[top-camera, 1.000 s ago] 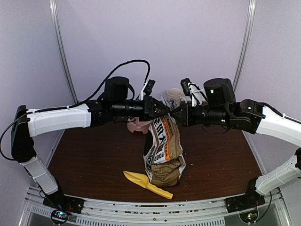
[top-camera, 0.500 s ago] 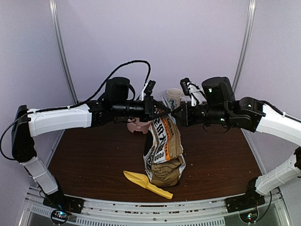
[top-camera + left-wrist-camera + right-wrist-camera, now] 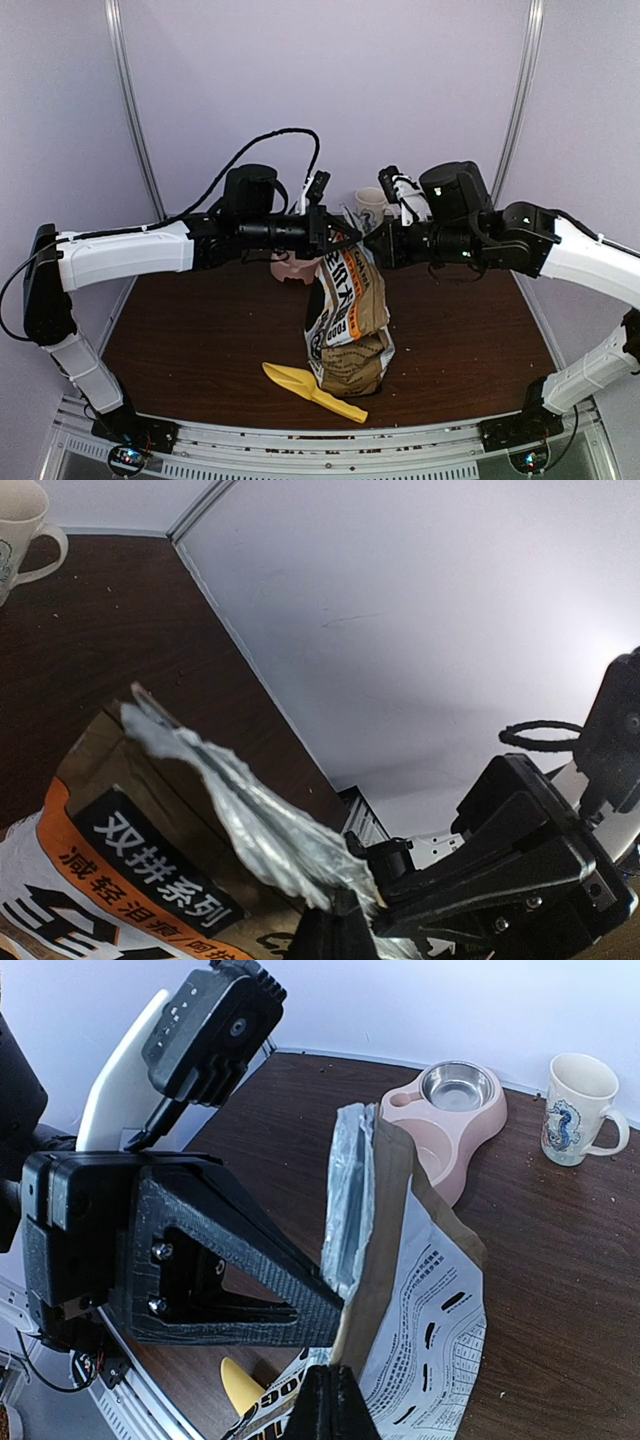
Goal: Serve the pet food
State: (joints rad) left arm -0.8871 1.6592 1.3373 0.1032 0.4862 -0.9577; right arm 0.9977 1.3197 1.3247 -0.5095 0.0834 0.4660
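- Left gripper (image 3: 338,237) pinched tight on the top lip of the bag (image 3: 348,320).
- Right gripper (image 3: 371,243) clamped on the lip's opposite side.
- Bag upright, mid-worktop.
- Pet food hidden from all views.

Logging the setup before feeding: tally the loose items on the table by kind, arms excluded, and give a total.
Printed bag: 1
Yellow scoop: 1
Pink pet bowl: 1
Mug: 1
Total: 4
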